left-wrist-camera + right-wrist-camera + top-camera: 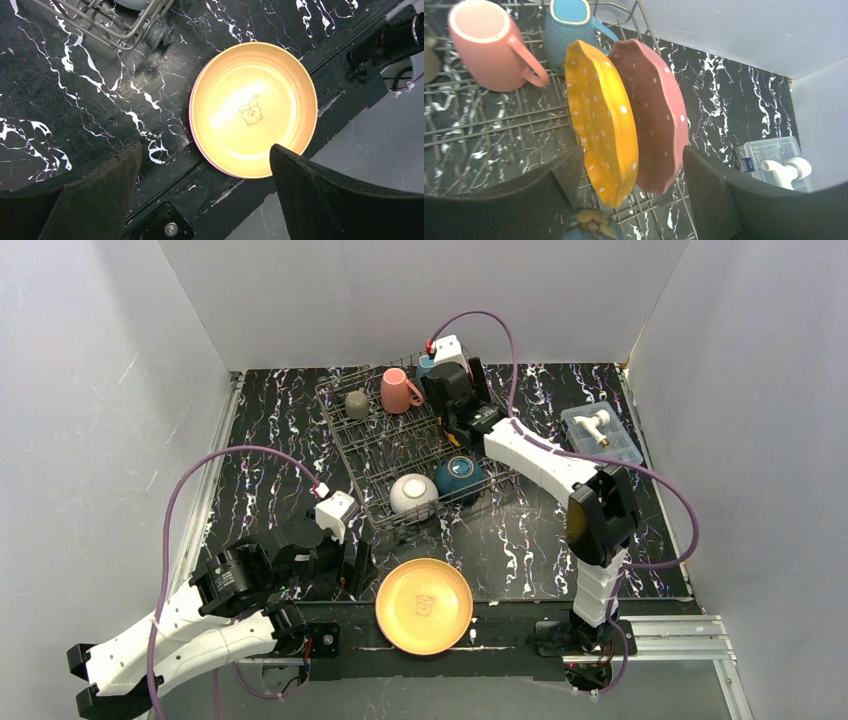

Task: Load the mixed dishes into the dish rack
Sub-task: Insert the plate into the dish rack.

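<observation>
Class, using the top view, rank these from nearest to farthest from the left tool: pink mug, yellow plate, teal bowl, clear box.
From the left tool:
1. Yellow plate, just to its right at the near edge.
2. Teal bowl, in the near right corner of the dish rack.
3. Pink mug, at the rack's far end.
4. Clear box, far right, outside the rack.

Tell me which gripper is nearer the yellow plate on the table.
Left. The left gripper hangs just beside the yellow plate; the right gripper is far off over the dish rack.
</observation>
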### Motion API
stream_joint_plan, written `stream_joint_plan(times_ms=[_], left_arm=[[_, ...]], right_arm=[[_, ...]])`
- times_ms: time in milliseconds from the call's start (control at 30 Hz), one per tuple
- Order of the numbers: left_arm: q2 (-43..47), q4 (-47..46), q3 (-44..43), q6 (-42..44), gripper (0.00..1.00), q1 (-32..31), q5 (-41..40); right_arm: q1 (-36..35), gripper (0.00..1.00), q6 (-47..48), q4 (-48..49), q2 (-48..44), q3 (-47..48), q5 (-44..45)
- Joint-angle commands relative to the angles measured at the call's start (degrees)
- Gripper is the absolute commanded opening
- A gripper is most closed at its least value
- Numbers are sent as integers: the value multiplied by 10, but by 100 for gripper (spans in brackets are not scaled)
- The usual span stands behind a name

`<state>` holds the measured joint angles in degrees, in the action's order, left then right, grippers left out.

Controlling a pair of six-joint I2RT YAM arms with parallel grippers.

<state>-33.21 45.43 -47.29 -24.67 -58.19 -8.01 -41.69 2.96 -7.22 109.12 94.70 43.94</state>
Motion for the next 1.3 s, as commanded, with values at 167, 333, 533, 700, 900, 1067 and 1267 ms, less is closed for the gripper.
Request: stream_joint_plan(times_ms=[167,333,533,700,900,1067,1267], left_arm=[[-10,2,4,0,99,4,-16],[-18,3,6,-3,99,3,-10],[-14,1,11,-16,99,4,3],[-26,-3,13,-46,99,3,24],[-52,-3,23,-100,99,3,36],[-88,-3,31,-131,99,3,50],[-128,-9,47,-162,99,4,67]], right_arm=[[-2,82,-76,-95,-103,17,-90],[-2,82,-101,-143,-143,3,-141],[-4,82,-133,-185,-212,-54,-218],[-5,82,-157,-219,-288,-116,-266],[-5,80,-186,-270,-374,-188,-322],[-8,75,-209,-309,-421,-243,-373],[-16,72,-249,-313,-461,-324,-422]])
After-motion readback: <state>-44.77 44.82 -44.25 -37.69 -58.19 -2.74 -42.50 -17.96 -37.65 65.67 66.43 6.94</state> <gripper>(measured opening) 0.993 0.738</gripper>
